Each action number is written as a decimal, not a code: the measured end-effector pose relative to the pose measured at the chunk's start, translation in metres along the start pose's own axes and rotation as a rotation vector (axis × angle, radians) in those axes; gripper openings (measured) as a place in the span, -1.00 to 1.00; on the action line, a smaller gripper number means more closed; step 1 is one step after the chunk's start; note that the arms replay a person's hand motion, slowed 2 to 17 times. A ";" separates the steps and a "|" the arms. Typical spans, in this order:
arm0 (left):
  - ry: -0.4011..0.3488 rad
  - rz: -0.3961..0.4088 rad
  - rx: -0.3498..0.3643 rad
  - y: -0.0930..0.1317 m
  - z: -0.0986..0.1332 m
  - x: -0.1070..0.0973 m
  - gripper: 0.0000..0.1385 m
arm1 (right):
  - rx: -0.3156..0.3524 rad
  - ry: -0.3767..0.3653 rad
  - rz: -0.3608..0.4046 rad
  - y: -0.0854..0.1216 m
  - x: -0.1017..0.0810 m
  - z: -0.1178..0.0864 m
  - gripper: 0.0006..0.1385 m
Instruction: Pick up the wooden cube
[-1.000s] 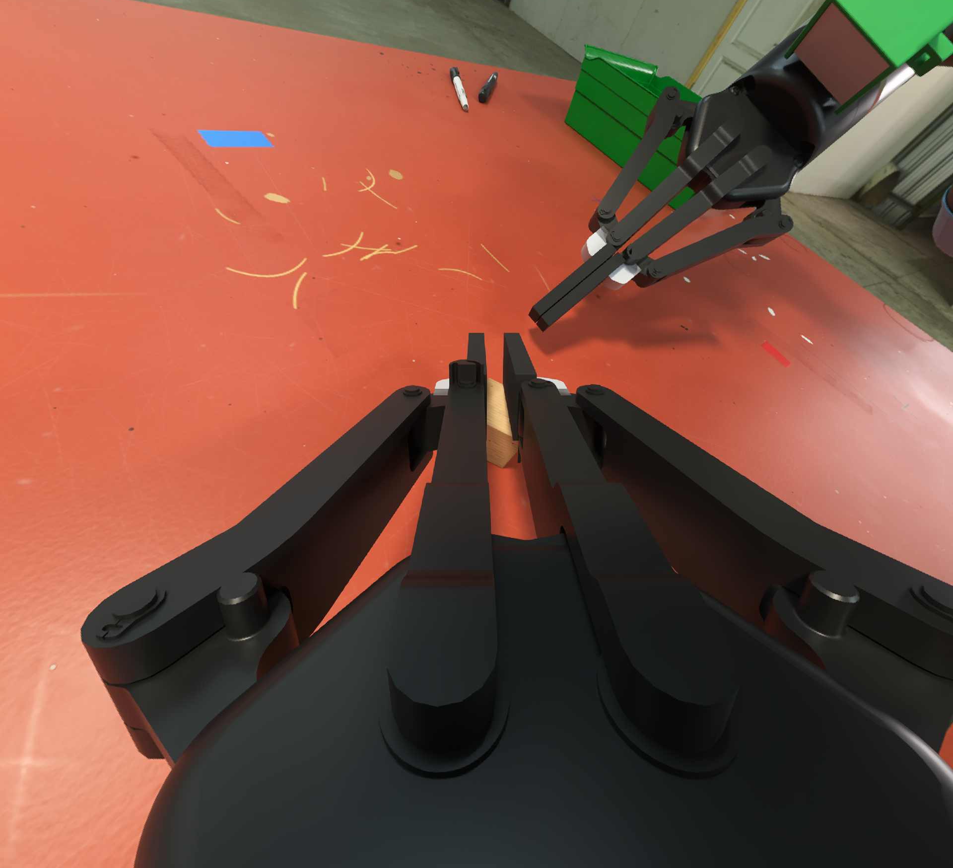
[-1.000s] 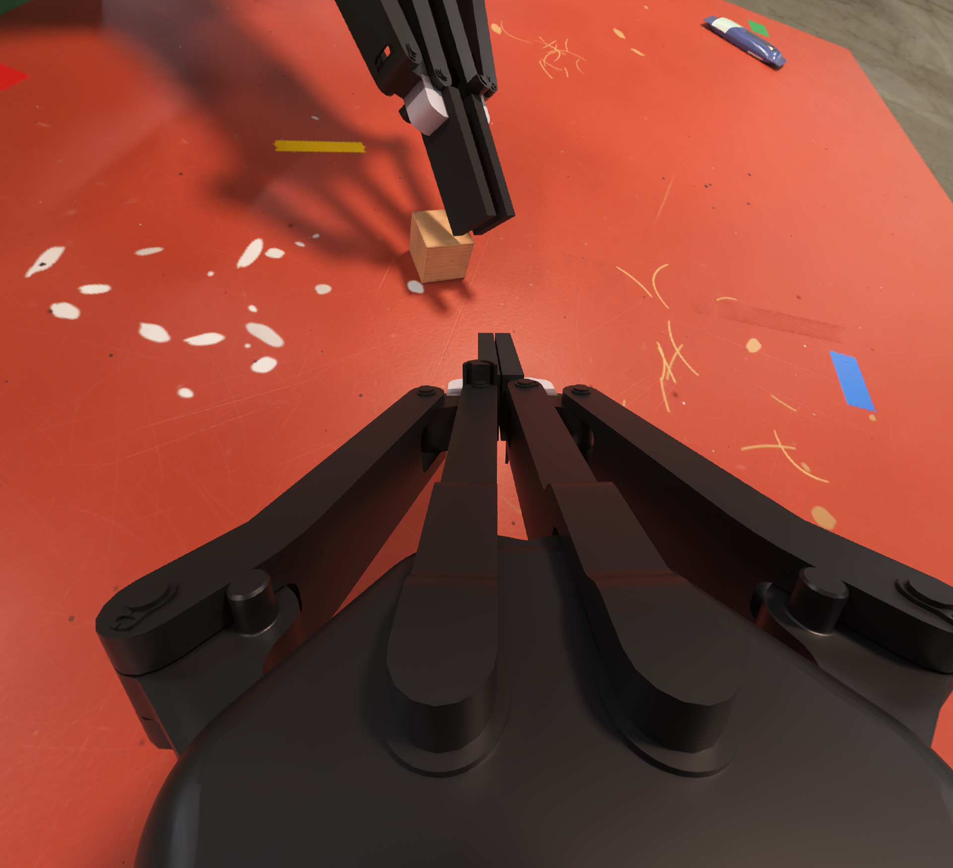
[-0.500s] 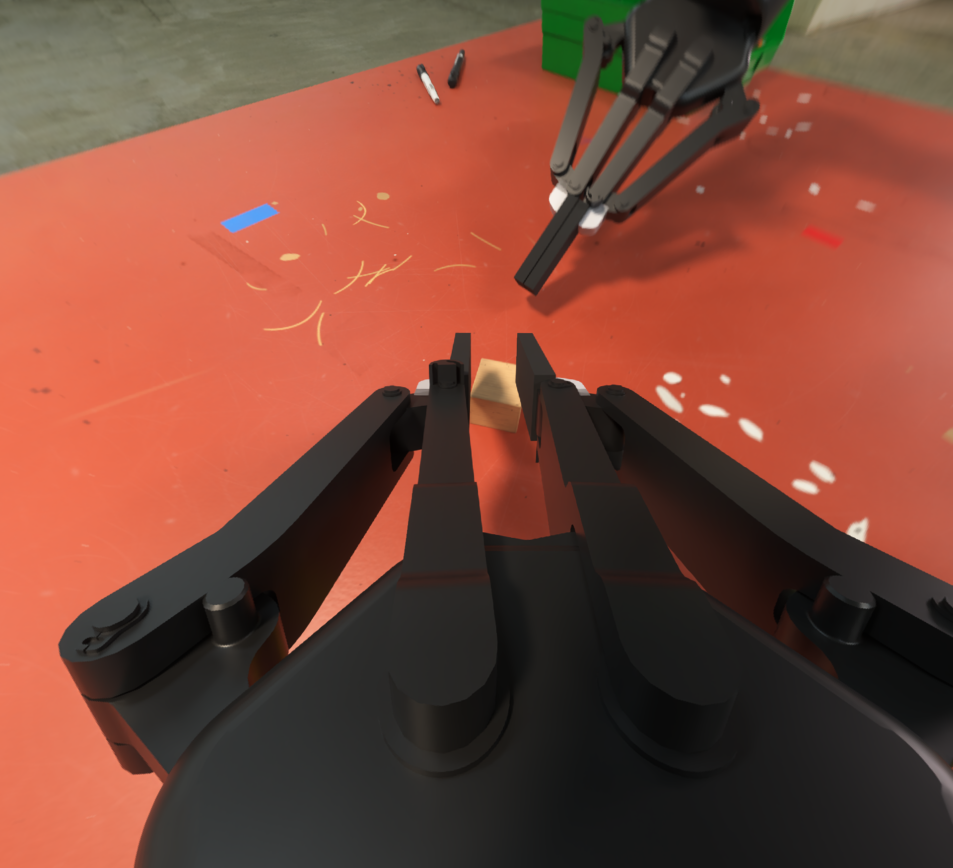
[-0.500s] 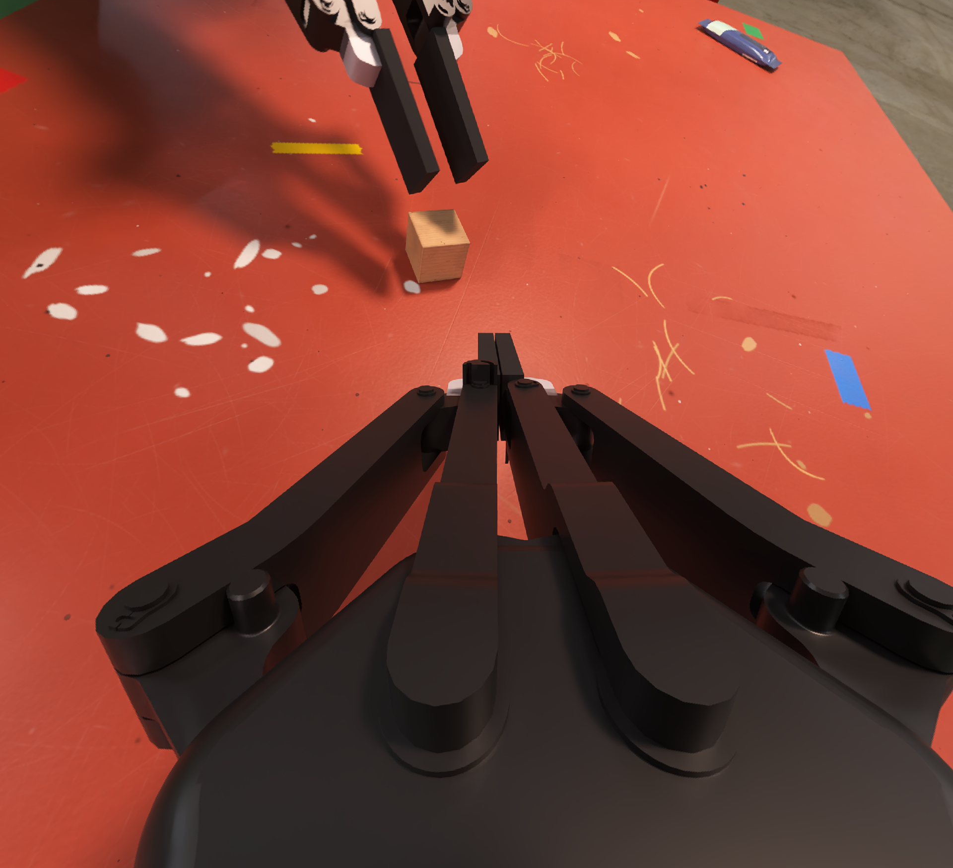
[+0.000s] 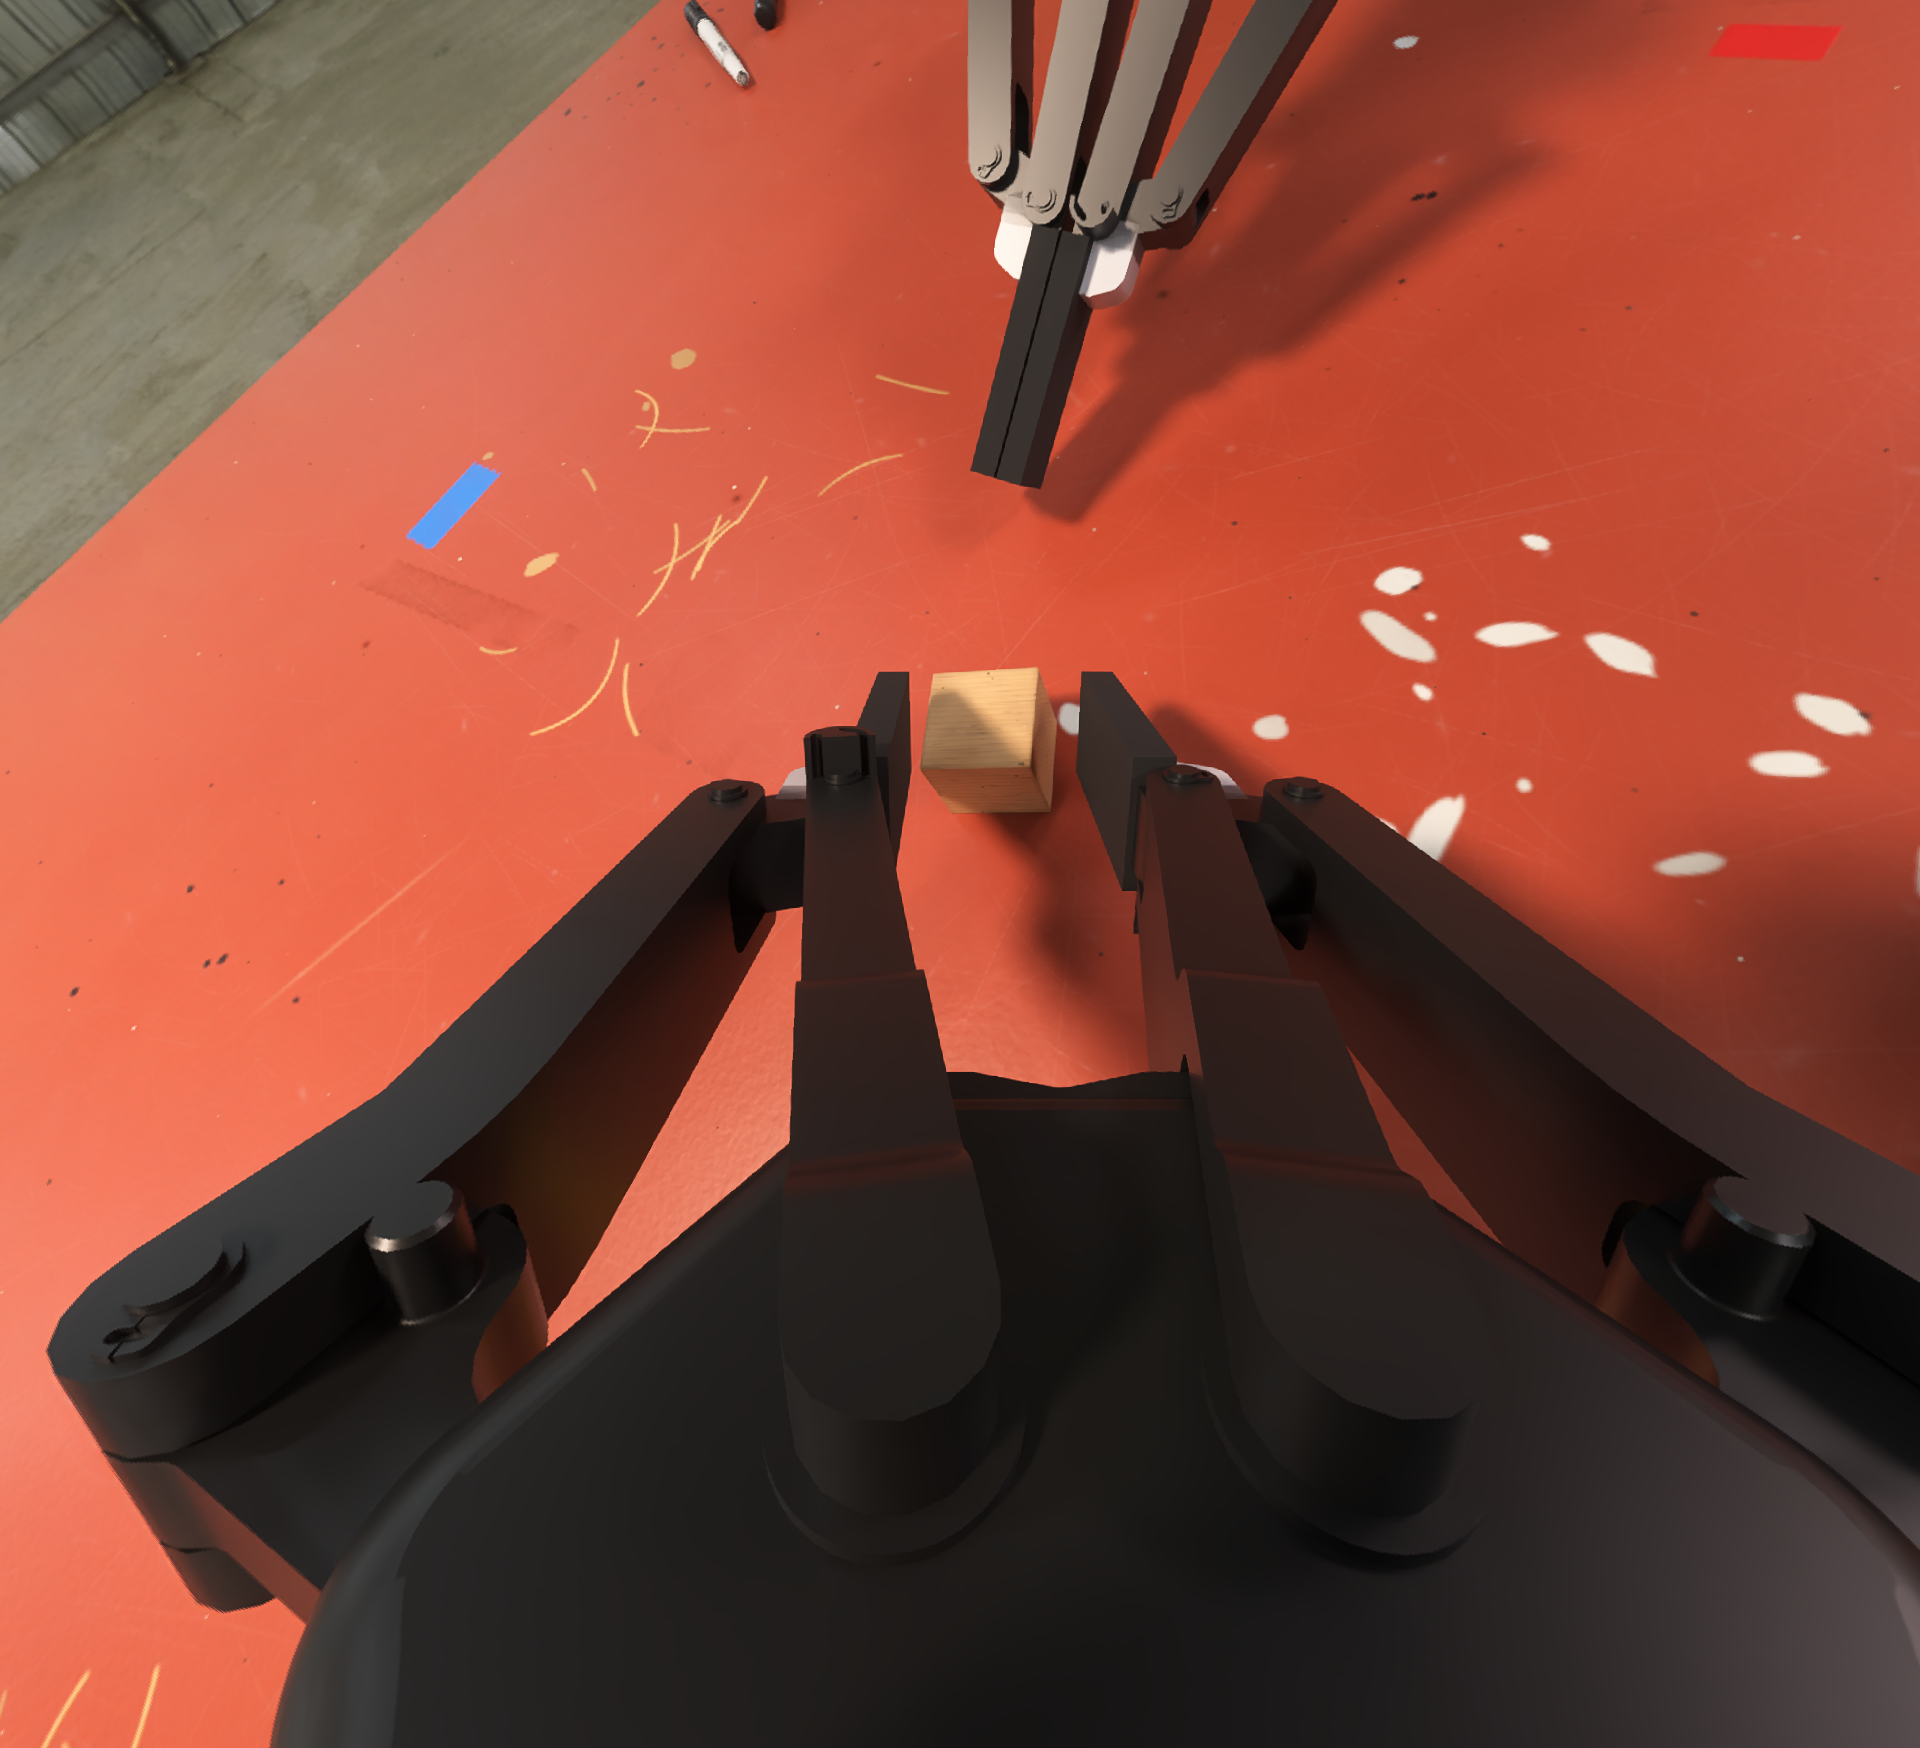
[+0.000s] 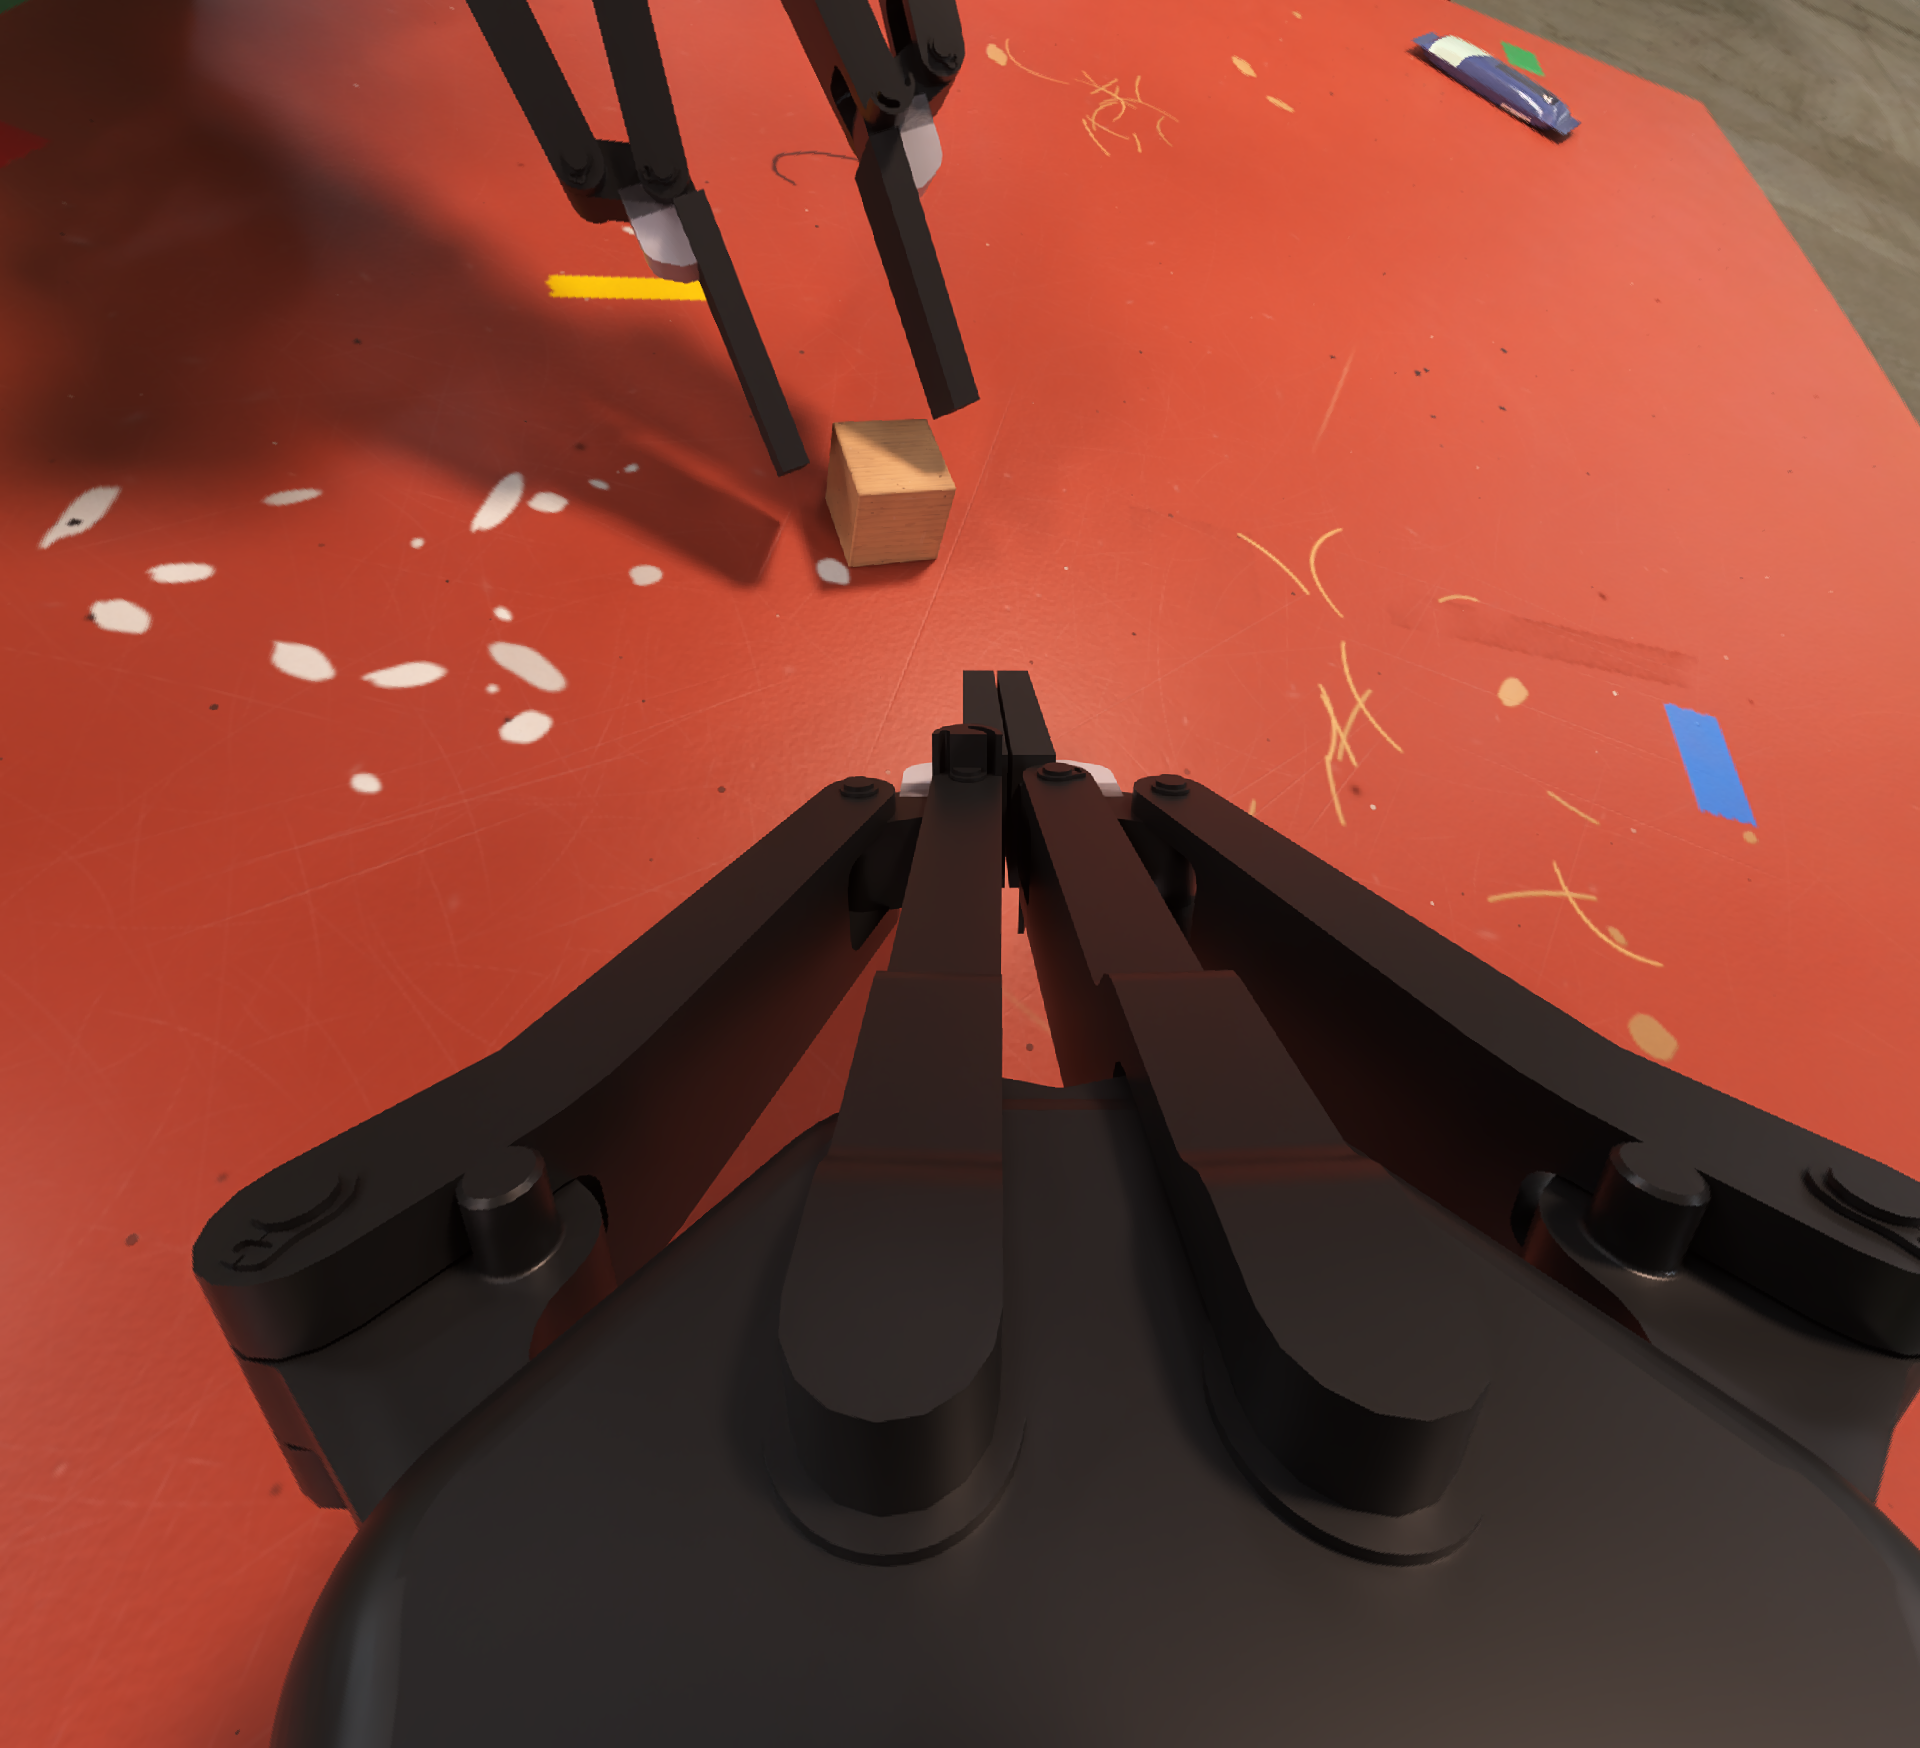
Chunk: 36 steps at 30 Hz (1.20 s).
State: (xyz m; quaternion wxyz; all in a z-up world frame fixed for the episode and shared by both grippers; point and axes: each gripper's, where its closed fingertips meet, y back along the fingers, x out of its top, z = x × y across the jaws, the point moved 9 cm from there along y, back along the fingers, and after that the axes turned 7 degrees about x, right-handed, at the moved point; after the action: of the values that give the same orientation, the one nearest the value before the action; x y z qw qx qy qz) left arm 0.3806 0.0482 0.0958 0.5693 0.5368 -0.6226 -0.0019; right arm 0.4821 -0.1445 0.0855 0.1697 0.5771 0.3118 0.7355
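Left gripper [image 5: 995,711], fingers spread, straddles the wooden cube [image 5: 987,740] (likely light, rigid; grip opposite flat faces); right gripper [image 6: 997,699] closed.

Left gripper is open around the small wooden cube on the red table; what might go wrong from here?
1. The small wooden cube sits nearer one finger of the left gripper, so closing may push or twist it.
2. In the right wrist view the fingertips look above the red table; a shallow grip may slip.
3. The shut right gripper hovers nearby, narrowing lift clearance.
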 end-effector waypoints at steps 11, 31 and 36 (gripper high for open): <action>-0.047 -0.023 0.060 -0.011 -0.001 -0.001 -0.47 | 0.002 -0.004 -0.002 0.000 -0.001 0.001 -1.00; 0.035 -0.003 0.019 -0.015 -0.003 0.000 -0.49 | 0.011 -0.010 0.006 0.000 -0.001 0.001 -1.00; 0.077 -0.006 0.003 -0.015 -0.005 0.000 -0.50 | 0.012 -0.010 0.006 0.000 -0.001 0.001 -1.00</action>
State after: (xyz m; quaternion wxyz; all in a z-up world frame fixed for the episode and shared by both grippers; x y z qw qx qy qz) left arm 0.3941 0.0451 0.0886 0.5919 0.5393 -0.5988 0.0181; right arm 0.4838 -0.1450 0.0850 0.1654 0.5826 0.3136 0.7313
